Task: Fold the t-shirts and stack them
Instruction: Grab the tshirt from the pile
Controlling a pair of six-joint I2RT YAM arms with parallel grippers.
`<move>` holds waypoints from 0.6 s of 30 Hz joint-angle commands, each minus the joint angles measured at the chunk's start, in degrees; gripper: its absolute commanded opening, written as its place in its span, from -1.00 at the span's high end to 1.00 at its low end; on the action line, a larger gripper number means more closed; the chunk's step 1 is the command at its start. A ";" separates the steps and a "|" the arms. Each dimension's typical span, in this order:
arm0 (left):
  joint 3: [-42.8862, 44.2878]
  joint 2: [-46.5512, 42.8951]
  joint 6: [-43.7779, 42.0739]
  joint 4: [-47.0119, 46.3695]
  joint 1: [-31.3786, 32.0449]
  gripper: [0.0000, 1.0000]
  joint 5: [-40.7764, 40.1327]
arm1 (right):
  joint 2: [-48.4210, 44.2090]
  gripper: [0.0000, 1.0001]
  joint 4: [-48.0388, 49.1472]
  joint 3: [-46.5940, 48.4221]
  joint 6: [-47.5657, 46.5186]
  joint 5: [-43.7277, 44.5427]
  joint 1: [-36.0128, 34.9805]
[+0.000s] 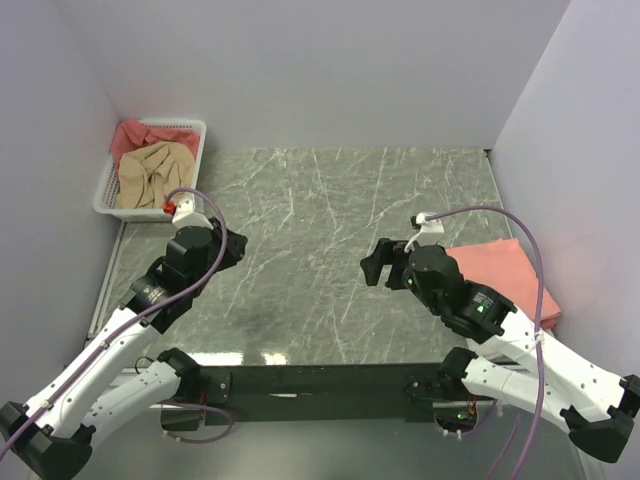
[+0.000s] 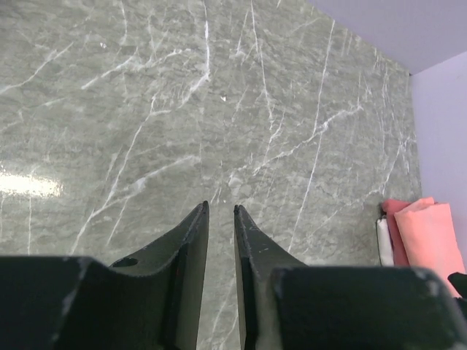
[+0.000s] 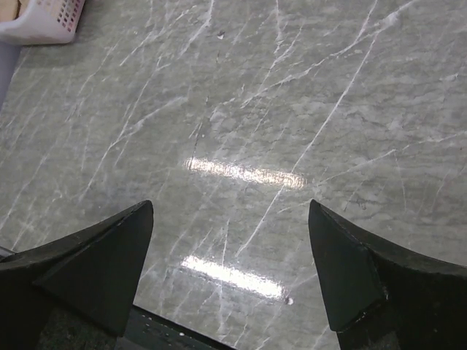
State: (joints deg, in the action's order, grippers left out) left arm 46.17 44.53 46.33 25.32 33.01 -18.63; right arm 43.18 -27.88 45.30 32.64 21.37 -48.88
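A folded salmon-pink t-shirt (image 1: 500, 272) lies at the table's right edge; it also shows in the left wrist view (image 2: 435, 240). A crumpled tan t-shirt (image 1: 150, 172) and a pink-red one (image 1: 135, 136) lie in the white basket (image 1: 104, 192) at the far left. My left gripper (image 1: 234, 246) hangs over bare table right of the basket, its jaws almost together with nothing between them (image 2: 220, 208). My right gripper (image 1: 372, 266) is wide open and empty over the table's middle (image 3: 230, 208), left of the folded shirt.
The grey marble table (image 1: 330, 200) is boxed in by pale walls at the back and both sides. The basket's corner shows at the top left of the right wrist view (image 3: 44, 18). A white tag or edge (image 2: 384, 240) sits beside the folded shirt.
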 commanded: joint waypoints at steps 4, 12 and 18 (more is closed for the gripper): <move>1.46 1.78 -0.18 -2.82 -0.14 0.47 -2.81 | -0.37 -0.86 1.60 0.67 -1.62 1.49 -0.25; 0.76 3.36 0.26 -4.58 -0.14 0.47 -2.55 | 0.59 -0.87 1.51 0.76 -1.80 1.14 -0.25; 3.04 5.74 -0.53 -3.70 -0.14 0.49 -2.64 | 0.77 -0.86 2.48 -0.12 -1.62 0.43 -0.25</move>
State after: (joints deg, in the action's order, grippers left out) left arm 46.50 49.74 46.24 23.35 33.01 -20.23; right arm 43.88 -27.83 45.30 31.57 21.39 -48.88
